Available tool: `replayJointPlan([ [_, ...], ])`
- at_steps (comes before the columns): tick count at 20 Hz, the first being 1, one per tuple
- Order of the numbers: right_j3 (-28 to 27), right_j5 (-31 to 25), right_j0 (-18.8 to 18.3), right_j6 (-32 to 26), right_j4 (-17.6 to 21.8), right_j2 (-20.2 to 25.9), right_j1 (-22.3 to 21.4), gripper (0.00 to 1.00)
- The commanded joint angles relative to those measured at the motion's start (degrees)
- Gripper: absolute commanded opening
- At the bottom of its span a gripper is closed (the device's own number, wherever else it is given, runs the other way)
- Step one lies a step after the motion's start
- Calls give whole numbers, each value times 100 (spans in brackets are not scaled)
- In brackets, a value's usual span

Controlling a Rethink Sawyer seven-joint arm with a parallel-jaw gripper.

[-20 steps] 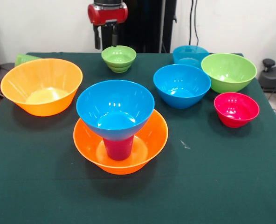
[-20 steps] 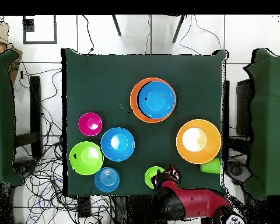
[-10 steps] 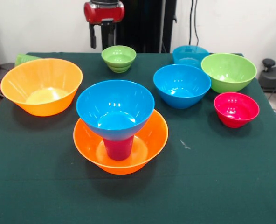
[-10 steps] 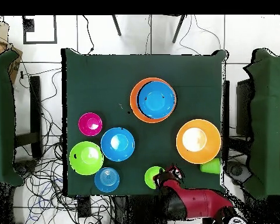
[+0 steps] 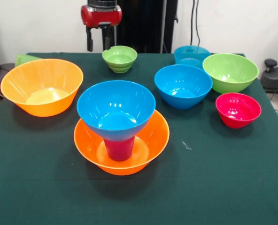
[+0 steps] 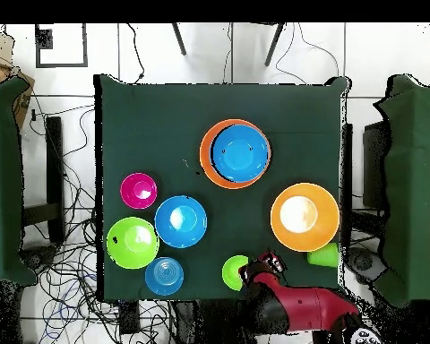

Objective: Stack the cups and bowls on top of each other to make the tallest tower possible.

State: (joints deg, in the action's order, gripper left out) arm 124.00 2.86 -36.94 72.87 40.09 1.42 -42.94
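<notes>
Gripper (image 5: pixel 102 43) has drifted off the small lime bowl (image 5: pixel 119 58) toward the loose orange bowl (image 5: pixel 42 86), fingers apart on nothing. From my end, the tower (image 5: pixel 119 123), blue bowl on magenta-red cup in orange bowl, hasn't budged.

**Bright plastic on a dark green desk**

The desk (image 5: pixel 233 187) has a plain dark green cloth. The tower (image 5: pixel 119 126) has an orange bowl (image 5: pixel 150 145) at the bottom, a magenta-red cup (image 5: pixel 119 147) in it and a sky-blue bowl (image 5: pixel 115 110) on top. A second orange bowl (image 5: pixel 41 86) shows a paler yellow base. A light green cup (image 5: pixel 24 59) peeks out behind it. A blue bowl (image 5: pixel 183 86) is the same shade as the top one; a teal-blue bowl (image 5: pixel 191 55) is slightly duller. The large lime bowl (image 5: pixel 230 71) and the small lime bowl (image 5: pixel 119 58) match in colour. The smallest bowl (image 5: pixel 238 109) is red-pink. The gripper (image 5: pixel 100 40) has black fingers (image 5: pixel 89 41) under a glossy red housing.
</notes>
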Motion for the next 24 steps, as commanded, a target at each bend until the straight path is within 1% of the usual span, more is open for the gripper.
replayJointPlan([
  [1, -542, 131, 199, 721, 128, 341, 352, 100],
  [7, -525, -224, 190, 665, -13, 522, 115, 100],
  [12, -567, -289, 175, 634, -14, 565, 131, 100],
  [21, -672, -336, 300, 617, 4, 468, 193, 100],
  [24, -673, -404, 241, 606, -25, 552, 245, 100],
])
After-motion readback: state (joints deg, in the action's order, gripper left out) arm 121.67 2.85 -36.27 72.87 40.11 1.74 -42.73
